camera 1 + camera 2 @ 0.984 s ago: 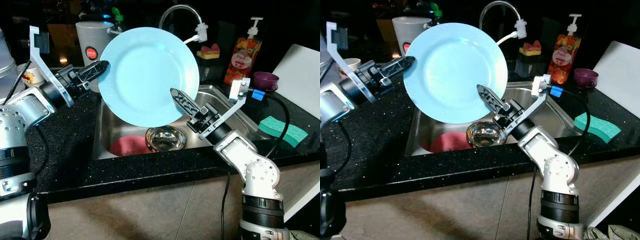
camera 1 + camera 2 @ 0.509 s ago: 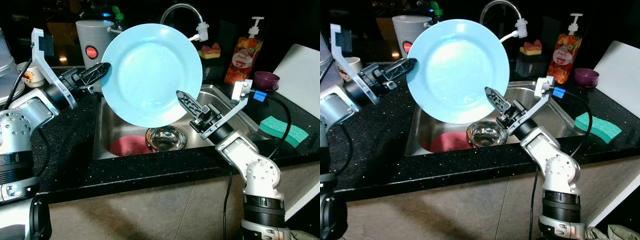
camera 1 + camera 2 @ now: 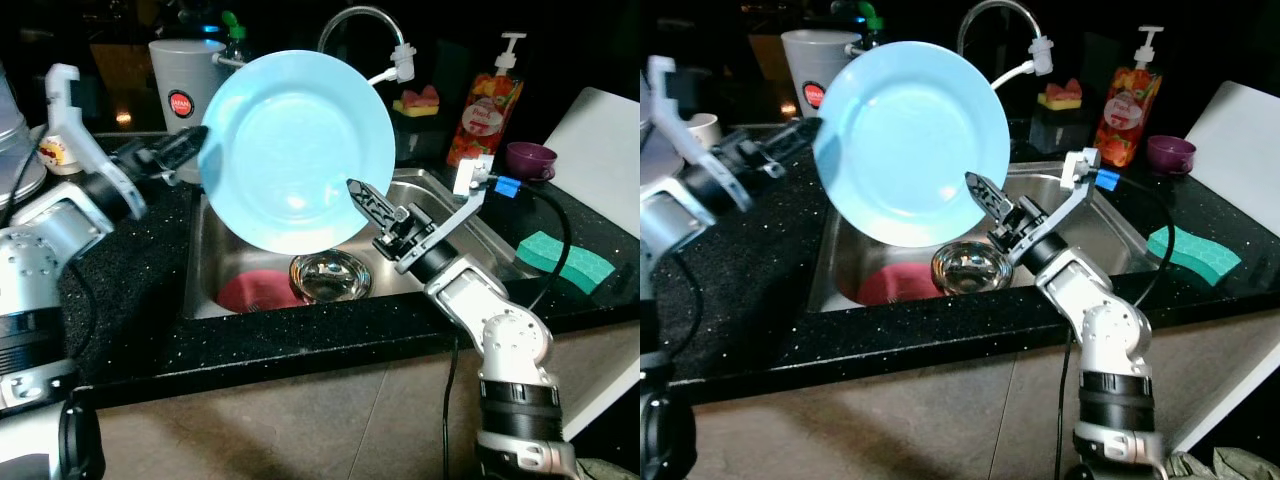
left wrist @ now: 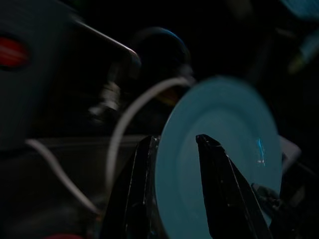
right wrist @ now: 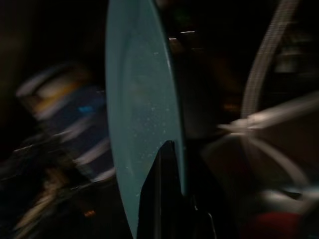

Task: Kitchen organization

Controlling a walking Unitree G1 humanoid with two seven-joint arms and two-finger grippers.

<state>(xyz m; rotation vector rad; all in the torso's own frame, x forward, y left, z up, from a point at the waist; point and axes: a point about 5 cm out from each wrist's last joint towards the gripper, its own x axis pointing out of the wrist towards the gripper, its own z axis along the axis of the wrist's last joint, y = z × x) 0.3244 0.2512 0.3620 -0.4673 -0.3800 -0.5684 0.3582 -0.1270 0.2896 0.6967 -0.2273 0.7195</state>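
In the left eye view, the light blue plate (image 3: 297,150) stands almost upright in the air above the sink (image 3: 215,262), held by the right arm alone. Compared with half a second ago it sits slightly more to the left, and the left arm looks blurred. The left gripper (image 3: 192,150) is open at the plate's left rim. The right gripper (image 3: 366,200) meets the lower right rim. Below the plate, a steel bowl (image 3: 331,277) and a red plate (image 3: 257,291) lie in the sink. The faucet (image 3: 372,35) curves close behind the plate's top edge, and a grey jug (image 3: 183,78) stands near the left rim. There is open counter on the right, where a green sponge (image 3: 563,259) lies.

In the right eye view, the soap bottle (image 3: 1125,100) and a purple cup (image 3: 1171,154) stand well apart from the plate.

In the left wrist view, one finger (image 4: 219,189) lies on each side of the plate's rim, not clamped on it.

In the right wrist view, the plate is seen edge-on; a finger (image 5: 162,199) lies against its face.
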